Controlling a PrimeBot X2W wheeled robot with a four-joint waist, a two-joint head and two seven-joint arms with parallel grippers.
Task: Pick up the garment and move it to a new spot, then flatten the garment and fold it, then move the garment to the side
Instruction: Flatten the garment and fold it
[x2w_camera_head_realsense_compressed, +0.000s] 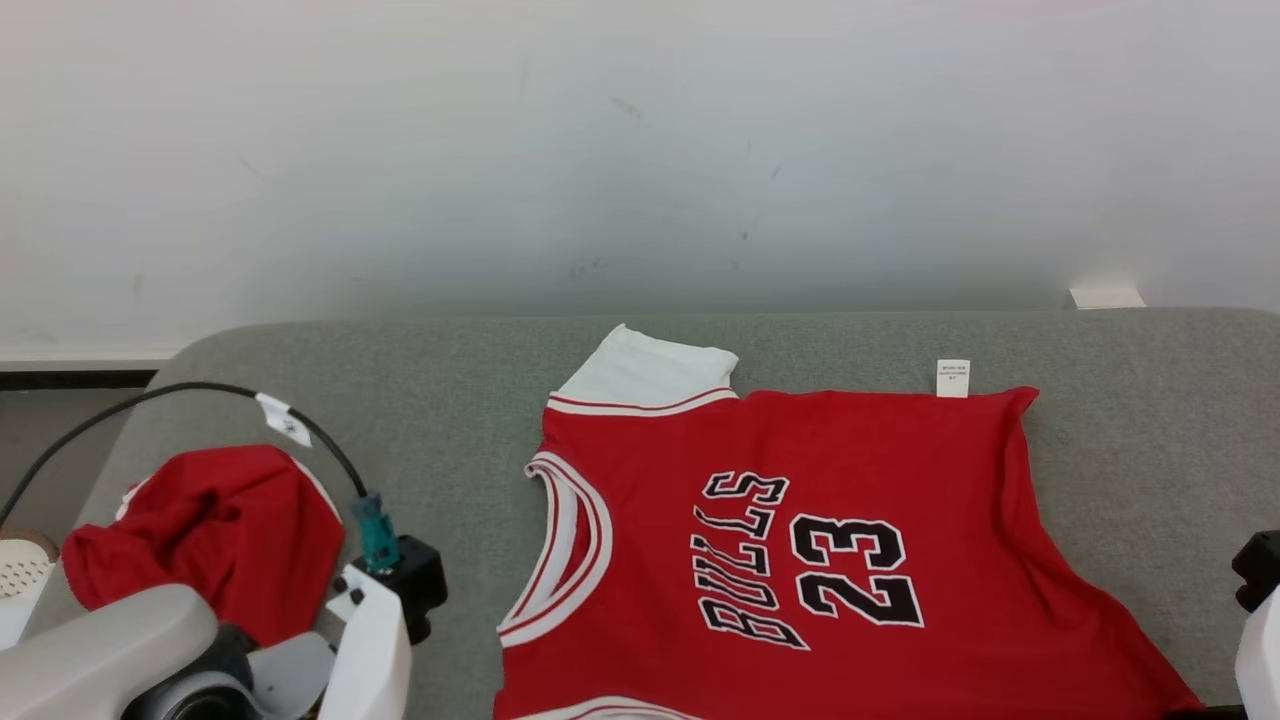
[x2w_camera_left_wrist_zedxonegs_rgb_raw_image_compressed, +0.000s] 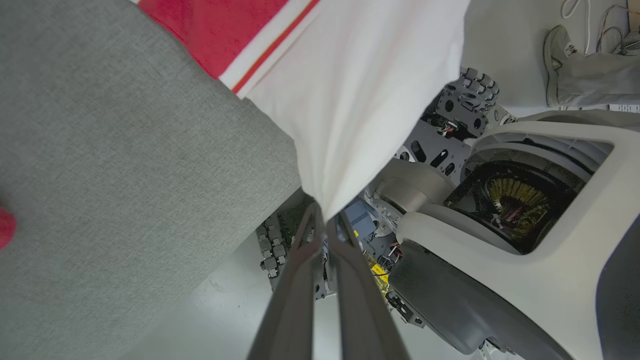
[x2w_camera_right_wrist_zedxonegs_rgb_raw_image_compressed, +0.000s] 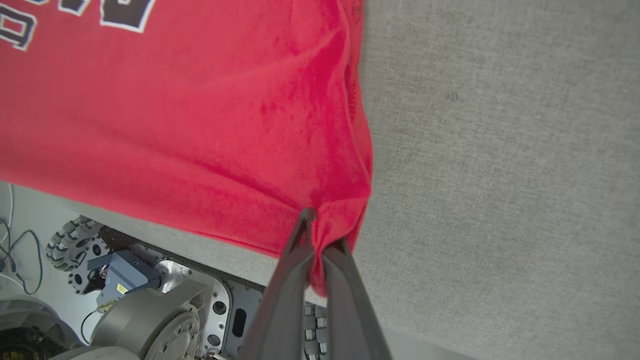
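Observation:
The garment (x2w_camera_head_realsense_compressed: 800, 520) is a red jersey with black "BULLS 23" lettering and white trim, spread across the grey table (x2w_camera_head_realsense_compressed: 1150, 450) with its neck to the left. Its near edge reaches the table's front edge. In the left wrist view my left gripper (x2w_camera_left_wrist_zedxonegs_rgb_raw_image_compressed: 322, 215) is shut on the tip of the garment's white shoulder part (x2w_camera_left_wrist_zedxonegs_rgb_raw_image_compressed: 350, 90), just off the table edge (x2w_camera_left_wrist_zedxonegs_rgb_raw_image_compressed: 125, 175). In the right wrist view my right gripper (x2w_camera_right_wrist_zedxonegs_rgb_raw_image_compressed: 320, 232) is shut on a bunched red hem corner (x2w_camera_right_wrist_zedxonegs_rgb_raw_image_compressed: 345, 200) at the front edge of the table (x2w_camera_right_wrist_zedxonegs_rgb_raw_image_compressed: 500, 175).
A second red cloth (x2w_camera_head_realsense_compressed: 215, 535) lies crumpled at the table's left end, beside my left forearm and a black cable (x2w_camera_head_realsense_compressed: 200, 392). A white wall stands behind the table. Below the table edge are my wheeled base (x2w_camera_left_wrist_zedxonegs_rgb_raw_image_compressed: 467, 105) and a person's shoe (x2w_camera_left_wrist_zedxonegs_rgb_raw_image_compressed: 555, 55).

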